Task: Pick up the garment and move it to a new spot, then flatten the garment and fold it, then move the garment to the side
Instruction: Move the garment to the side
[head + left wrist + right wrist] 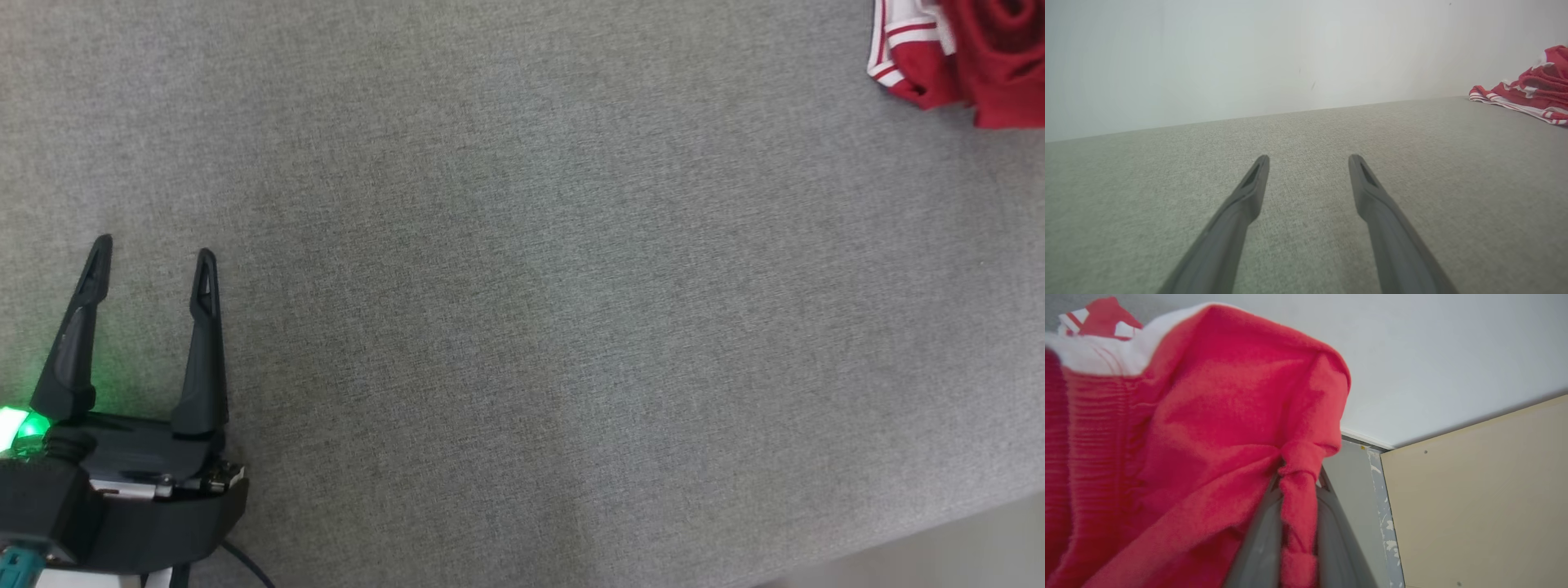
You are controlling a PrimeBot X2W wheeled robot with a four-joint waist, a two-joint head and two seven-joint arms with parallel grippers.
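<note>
The garment (971,57) is red with white stripes and lies bunched at the far right top corner of the grey surface (522,327). From the left wrist it appears as a red heap (1531,98) at the right edge. My left gripper (153,255) hovers open at the lower left, far from the cloth, nothing between its fingers (1249,192). My right gripper (1299,473) is shut on a twisted fold of the garment (1208,437), which drapes from its tips across the left half of that view.
A pale wall (1290,53) rises behind the grey surface. The surface's near right edge (939,539) runs diagonally with pale floor beyond. The right wrist view shows a beige panel (1486,498) and a grey strip beside it.
</note>
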